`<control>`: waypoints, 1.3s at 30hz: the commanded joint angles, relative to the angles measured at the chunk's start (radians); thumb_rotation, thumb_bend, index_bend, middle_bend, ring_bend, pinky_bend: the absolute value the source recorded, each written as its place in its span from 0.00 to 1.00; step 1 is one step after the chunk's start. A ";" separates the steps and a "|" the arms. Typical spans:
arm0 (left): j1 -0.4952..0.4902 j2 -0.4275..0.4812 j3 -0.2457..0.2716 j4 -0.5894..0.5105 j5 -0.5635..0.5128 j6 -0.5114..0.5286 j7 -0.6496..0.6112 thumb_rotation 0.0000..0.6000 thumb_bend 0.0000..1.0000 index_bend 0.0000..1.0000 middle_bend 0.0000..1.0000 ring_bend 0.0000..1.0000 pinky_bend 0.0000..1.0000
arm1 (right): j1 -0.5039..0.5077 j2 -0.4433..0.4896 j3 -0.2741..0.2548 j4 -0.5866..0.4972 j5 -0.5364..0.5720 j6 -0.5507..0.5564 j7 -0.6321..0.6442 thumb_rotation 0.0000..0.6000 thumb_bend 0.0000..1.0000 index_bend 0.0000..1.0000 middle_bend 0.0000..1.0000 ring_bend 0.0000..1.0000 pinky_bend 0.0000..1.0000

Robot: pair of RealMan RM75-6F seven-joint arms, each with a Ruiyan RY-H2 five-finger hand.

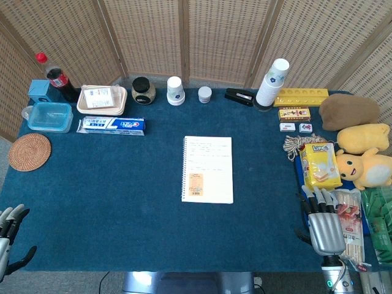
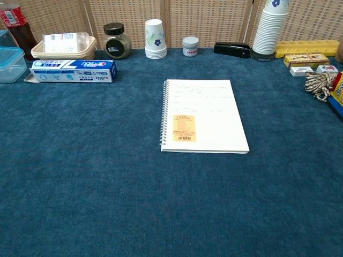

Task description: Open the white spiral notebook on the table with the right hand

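The white spiral notebook (image 1: 208, 169) (image 2: 204, 115) lies closed and flat in the middle of the blue table, its spiral along the left edge and an orange label on the lower left of the cover. My right hand (image 1: 322, 223) hovers over the table's front right, well to the right of the notebook, fingers spread and pointing away, holding nothing. At the front left corner, only part of my left hand (image 1: 8, 229) shows, fingers apart and empty. Neither hand appears in the chest view.
Along the back stand a toothpaste box (image 1: 111, 125), a jar (image 1: 143, 90), paper cups (image 1: 176, 90), a stapler (image 1: 239, 97) and a cup stack (image 1: 272, 82). Snack packs (image 1: 319, 165), a rope bundle (image 1: 296, 146) and plush toys (image 1: 364, 156) crowd the right edge beside my right hand.
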 commanded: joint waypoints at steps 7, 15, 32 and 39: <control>-0.003 0.001 0.001 0.002 -0.001 -0.005 -0.006 1.00 0.27 0.16 0.08 0.03 0.00 | 0.009 -0.012 0.006 0.009 0.000 -0.027 0.000 1.00 0.13 0.18 0.15 0.02 0.08; 0.007 0.007 0.006 0.002 0.040 0.038 -0.010 1.00 0.27 0.16 0.08 0.03 0.00 | 0.075 -0.061 0.041 -0.001 -0.033 -0.089 0.018 1.00 0.13 0.18 0.14 0.02 0.08; -0.012 0.022 -0.004 -0.013 0.039 0.022 -0.013 1.00 0.27 0.15 0.08 0.03 0.00 | 0.309 -0.393 0.189 0.215 0.096 -0.353 -0.064 1.00 0.14 0.15 0.14 0.02 0.08; -0.018 0.020 -0.007 -0.008 0.027 0.007 -0.020 1.00 0.27 0.15 0.08 0.03 0.00 | 0.350 -0.478 0.193 0.348 0.099 -0.367 -0.047 1.00 0.15 0.14 0.14 0.02 0.08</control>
